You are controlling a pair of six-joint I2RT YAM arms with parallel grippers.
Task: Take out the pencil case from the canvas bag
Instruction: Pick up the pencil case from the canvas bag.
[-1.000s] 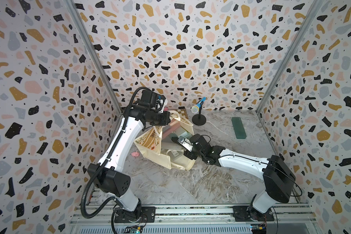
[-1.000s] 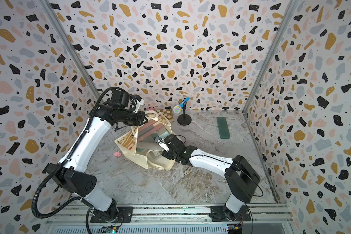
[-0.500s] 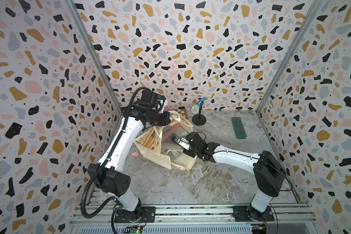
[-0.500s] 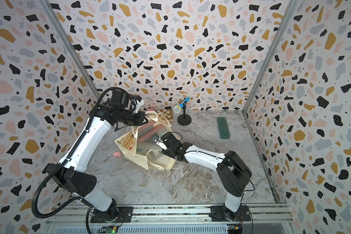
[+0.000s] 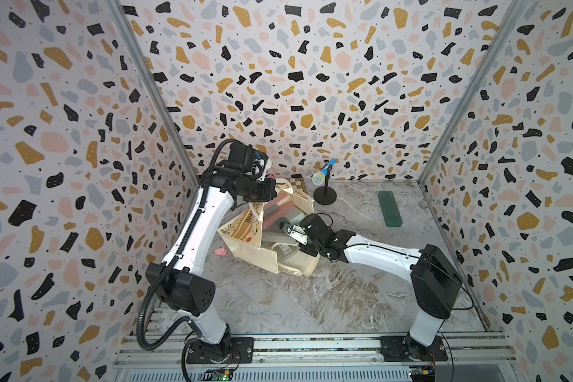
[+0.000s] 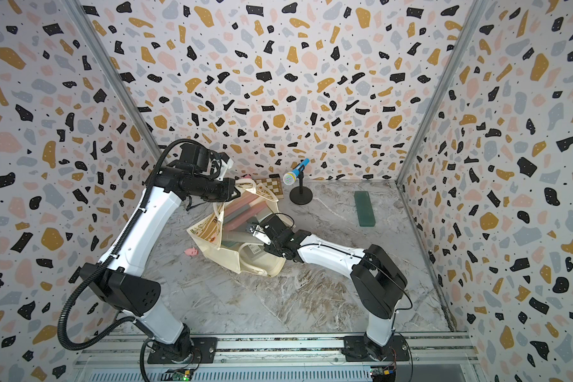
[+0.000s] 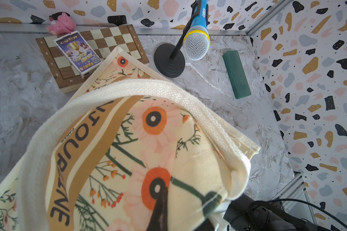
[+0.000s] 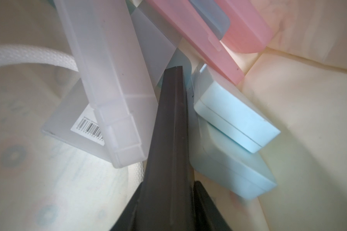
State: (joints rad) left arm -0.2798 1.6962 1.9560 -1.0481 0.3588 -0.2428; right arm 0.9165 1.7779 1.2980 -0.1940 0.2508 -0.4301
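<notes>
The cream canvas bag (image 5: pixel 262 261) (image 6: pixel 235 264) lies on its side on the marble table with its mouth held up. My left gripper (image 5: pixel 273 189) (image 6: pixel 236 191) is shut on the bag's upper edge, and the floral cloth (image 7: pixel 128 150) covers all but one dark finger (image 7: pixel 160 210). Several pencil cases lie inside: pink (image 8: pixel 208 40), clear (image 8: pixel 108 90) and pale blue (image 8: pixel 234 116). My right gripper (image 5: pixel 286 229) (image 6: pixel 253 230) reaches into the mouth. One of its fingers (image 8: pixel 172 130) stands between the clear and pale blue cases; the other is hidden.
A green case (image 5: pixel 390 209) lies at the back right. A blue microphone on a black stand (image 5: pixel 325 185) is just behind the bag, beside a chessboard (image 7: pixel 92 56) carrying a card box (image 7: pixel 77 53). A pink plush (image 7: pixel 60 23) sits at the wall, a small pink toy (image 5: pixel 221 252) left of the bag.
My right arm has pushed a little further into the bag's mouth, its elbow swinging left. The left arm and the bag have stayed where they were.
</notes>
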